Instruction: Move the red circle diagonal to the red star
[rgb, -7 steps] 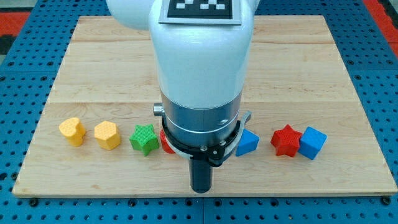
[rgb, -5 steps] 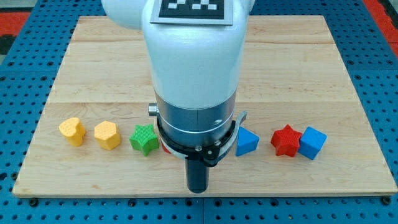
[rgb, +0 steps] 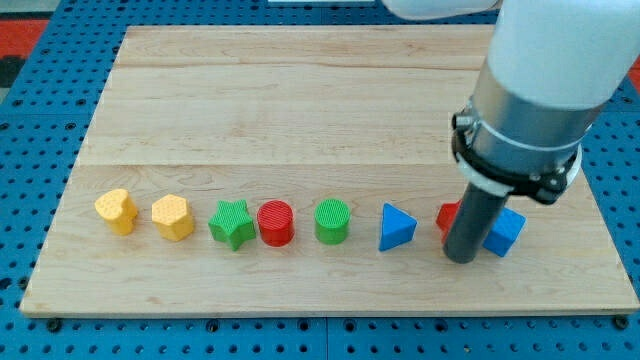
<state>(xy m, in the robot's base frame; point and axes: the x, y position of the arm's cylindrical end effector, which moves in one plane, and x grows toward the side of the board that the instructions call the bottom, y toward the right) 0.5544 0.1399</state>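
Pale wooden board (rgb: 300, 110) on a blue pegboard bench, single camera view only. Row of small ribbed plastic blocks along the view's bottom: yellow heart (rgb: 116, 211), yellow hexagon (rgb: 172, 217), green star (rgb: 232, 223), red circle (rgb: 275, 222), green circle (rgb: 332, 221), blue triangle (rgb: 396, 228), then red star (rgb: 449, 218) and blue cube (rgb: 506, 232) at the view's right. My tip (rgb: 461, 257) planted right in front of the red star, half hiding it, between star and cube. No fingers on this rig, just a rod. Red circle untouched mid-row, well apart from the star, so basically everything left to do.
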